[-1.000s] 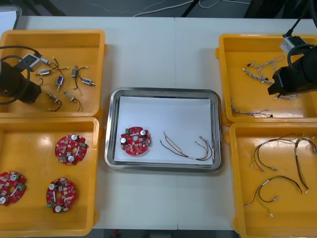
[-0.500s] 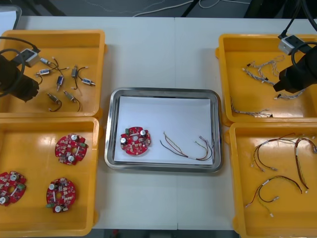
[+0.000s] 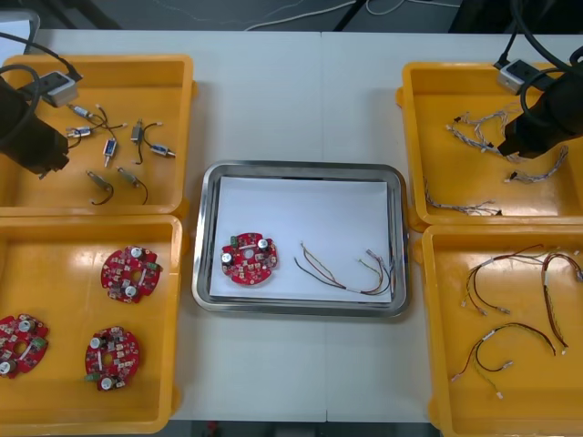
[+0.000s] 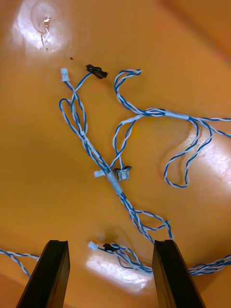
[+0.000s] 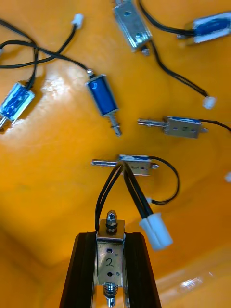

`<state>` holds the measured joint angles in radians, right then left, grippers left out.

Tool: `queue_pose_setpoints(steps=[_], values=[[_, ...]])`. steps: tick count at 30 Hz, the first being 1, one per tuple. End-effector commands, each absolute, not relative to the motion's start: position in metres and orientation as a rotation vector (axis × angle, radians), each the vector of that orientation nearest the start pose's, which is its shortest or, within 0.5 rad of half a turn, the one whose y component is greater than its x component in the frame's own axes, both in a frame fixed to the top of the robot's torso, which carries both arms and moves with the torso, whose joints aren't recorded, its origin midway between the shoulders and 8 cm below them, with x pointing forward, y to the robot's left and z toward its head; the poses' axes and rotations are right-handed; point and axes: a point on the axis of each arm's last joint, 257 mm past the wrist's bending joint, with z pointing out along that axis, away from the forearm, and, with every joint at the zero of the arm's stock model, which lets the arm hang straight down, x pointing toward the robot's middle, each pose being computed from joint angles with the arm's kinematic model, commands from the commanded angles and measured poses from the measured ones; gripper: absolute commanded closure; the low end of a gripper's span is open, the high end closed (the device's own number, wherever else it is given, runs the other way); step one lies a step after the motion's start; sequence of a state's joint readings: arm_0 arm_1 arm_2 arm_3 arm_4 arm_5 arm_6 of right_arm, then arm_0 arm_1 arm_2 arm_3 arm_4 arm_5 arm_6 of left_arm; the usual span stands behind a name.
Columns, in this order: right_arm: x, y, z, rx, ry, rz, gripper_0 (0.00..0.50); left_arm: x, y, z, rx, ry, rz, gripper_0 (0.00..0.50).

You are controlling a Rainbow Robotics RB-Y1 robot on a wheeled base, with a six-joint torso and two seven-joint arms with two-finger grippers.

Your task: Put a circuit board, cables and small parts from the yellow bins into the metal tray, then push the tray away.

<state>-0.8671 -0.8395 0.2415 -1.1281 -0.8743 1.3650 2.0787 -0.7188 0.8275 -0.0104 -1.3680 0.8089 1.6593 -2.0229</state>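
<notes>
Now the left tool (image 5: 110, 238) is clenched on one small metal part (image 5: 109, 263), which stands between its fingers and carries the digit 2 on its plate; black wires and a white plug (image 5: 155, 233) are just beside it. This tool hangs over the far left bin (image 3: 173, 77), to the left of the metal tray (image 3: 205, 237); compared with one second ago, the arm has moved outward, away from the tray and toward the far outer corner of that bin. The other small metal parts (image 3: 137, 150) lie loose on the bin floor, between the tool and the tray, much as before.

The right tool (image 4: 111, 245) is released; its fingers stand well apart above the blue and white cables (image 4: 115, 178) and do not touch them. It is over the far right bin (image 3: 428, 100), to the right of the tray; since the earlier pictures it has drawn toward the far side of that bin, so a loop of cable which it partly covered then is now plain to see.

Inside the tray, on the white sheet, the circuit board (image 3: 249, 258) lies at the left end and the red and yellow cable (image 3: 346, 270) lies to its right, apart from it; neither has shifted. The tray itself stands on the bench (image 3: 301, 91) in the same place, between the bins.
</notes>
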Motion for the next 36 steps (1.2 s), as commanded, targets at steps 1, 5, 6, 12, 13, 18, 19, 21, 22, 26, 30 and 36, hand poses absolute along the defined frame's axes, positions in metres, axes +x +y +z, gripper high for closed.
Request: queue_pose_setpoints(steps=[1,5,6,12,13,18,19,21,22,26,30,36], values=[[0.609,-0.386,-0.12,-0.886,2.372,-0.294,0.0,0.527,0.374,-0.099,0.542,2.584,0.109,0.5],[0.614,-0.39,-0.121,-0.933,2.342,-0.325,0.0,0.516,0.361,-0.09,0.493,2.605,0.094,0.5],[0.615,-0.391,-0.122,-0.94,2.339,-0.33,0.0,0.514,0.359,-0.089,0.487,2.608,0.09,0.5],[0.62,-0.393,-0.128,-0.963,2.332,-0.35,0.0,0.499,0.335,-0.082,0.424,2.63,0.053,0.5],[0.62,-0.392,-0.129,-0.965,2.334,-0.347,0.0,0.498,0.332,-0.081,0.416,2.63,0.047,0.5],[0.621,-0.391,-0.137,-0.972,2.356,-0.344,0.0,0.49,0.307,-0.079,0.341,2.634,-0.007,0.5],[0.622,-0.39,-0.138,-0.971,2.358,-0.342,0.0,0.49,0.303,-0.079,0.336,2.634,-0.009,0.5],[0.623,-0.388,-0.142,-0.974,2.361,-0.34,0.0,0.488,0.292,-0.079,0.313,2.627,-0.005,0.5],[0.623,-0.388,-0.142,-0.976,2.359,-0.34,0.0,0.488,0.29,-0.079,0.304,2.624,-0.005,0.5],[0.627,-0.384,-0.149,-0.989,2.35,-0.357,0.0,0.484,0.273,-0.081,0.242,2.624,-0.017,0.5],[0.63,-0.378,-0.155,-0.997,2.339,-0.365,0.0,0.48,0.255,-0.086,0.199,2.62,-0.015,0.5],[0.632,-0.367,-0.164,-0.995,2.342,-0.333,0.0,0.474,0.229,-0.098,0.153,2.607,0.015,0.5]])
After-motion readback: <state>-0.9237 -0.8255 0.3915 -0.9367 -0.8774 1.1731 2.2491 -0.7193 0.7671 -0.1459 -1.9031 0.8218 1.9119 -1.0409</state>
